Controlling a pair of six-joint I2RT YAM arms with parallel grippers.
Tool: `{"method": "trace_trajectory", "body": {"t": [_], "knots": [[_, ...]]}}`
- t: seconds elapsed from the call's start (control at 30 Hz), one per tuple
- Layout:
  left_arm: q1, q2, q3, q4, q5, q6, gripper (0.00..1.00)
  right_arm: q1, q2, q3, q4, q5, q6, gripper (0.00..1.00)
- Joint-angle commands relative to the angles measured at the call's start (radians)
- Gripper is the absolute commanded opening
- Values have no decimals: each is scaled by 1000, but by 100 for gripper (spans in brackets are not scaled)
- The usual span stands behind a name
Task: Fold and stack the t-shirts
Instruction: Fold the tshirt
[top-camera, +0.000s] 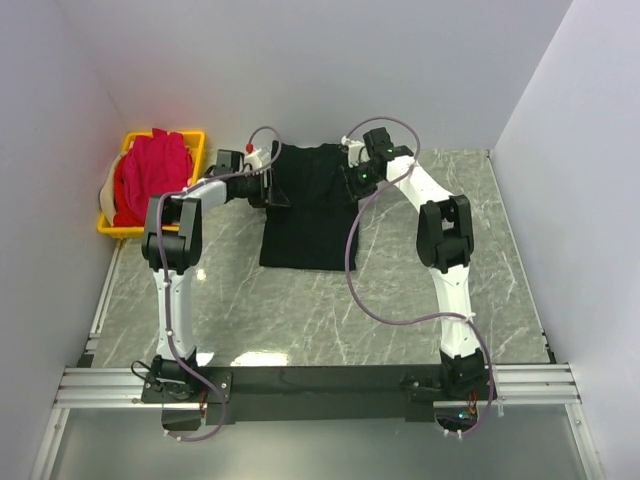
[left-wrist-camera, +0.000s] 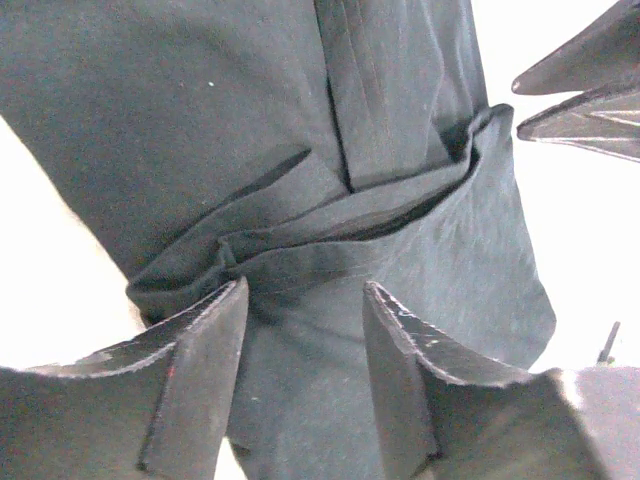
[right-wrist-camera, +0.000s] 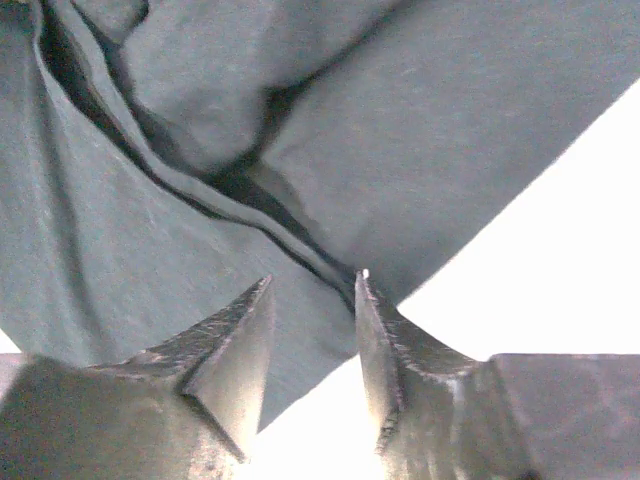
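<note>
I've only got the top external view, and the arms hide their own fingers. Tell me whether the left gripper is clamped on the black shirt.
Observer: No. The left wrist view shows the left gripper open, fingers apart over the black t-shirt, with nothing pinched.
Operator: Now the right one.
Observer: The right gripper is open too. A hemmed edge of the shirt lies just past its tips.
Operator: Report how the cloth lies by the left fingers.
Observer: It is bunched. A thick fold runs across just beyond them.
</note>
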Motion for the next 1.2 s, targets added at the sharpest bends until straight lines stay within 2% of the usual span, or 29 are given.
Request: {"method": "trace_trajectory", "body": {"t": [0.0, 0.13, 0.2, 0.27, 0.33, 0.37, 0.43, 0.5, 0.6, 0.8, 1.03, 1.13, 1.17], "knots": [[25, 15, 82, 24, 24, -8, 59, -6, -11, 79, -25, 35, -17, 47], [25, -109, 7, 10, 118, 118, 64, -3, -176, -60, -41, -14, -150, 50], [27, -221, -51, -24, 130, 259, 64, 5, -258, -159, -36, -26, -239, 50], [27, -338, -163, -85, 144, 462, 64, 33, -376, -311, -22, -25, -339, 50], [30, -414, -296, -133, 150, 579, 64, 63, -486, -474, -1, -16, -416, 50], [30, -475, -340, -154, 153, 712, 65, 92, -526, -535, 22, 7, -477, 50], [30, -524, -447, -196, 141, 873, 66, 128, -630, -722, 122, 61, -537, 54], [30, -567, -522, -219, 115, 972, 67, 192, -685, -872, 223, 140, -618, 56], [8, -606, -611, -176, 36, 1104, 68, 267, -748, -1003, 341, 199, -683, 57], [-48, -649, -717, -106, -40, 1339, 71, 323, -732, -1095, 513, 288, -740, 57], [-73, -640, -779, -93, -124, 1636, 68, 363, -679, -1135, 538, 326, -809, 53], [-88, -647, -814, -84, -133, 1725, 65, 367, -659, -1138, 530, 334, -826, 45], [-93, -647, -823, -85, -142, 1742, 63, 367, -656, -1141, 529, 342, -833, 37]]}}
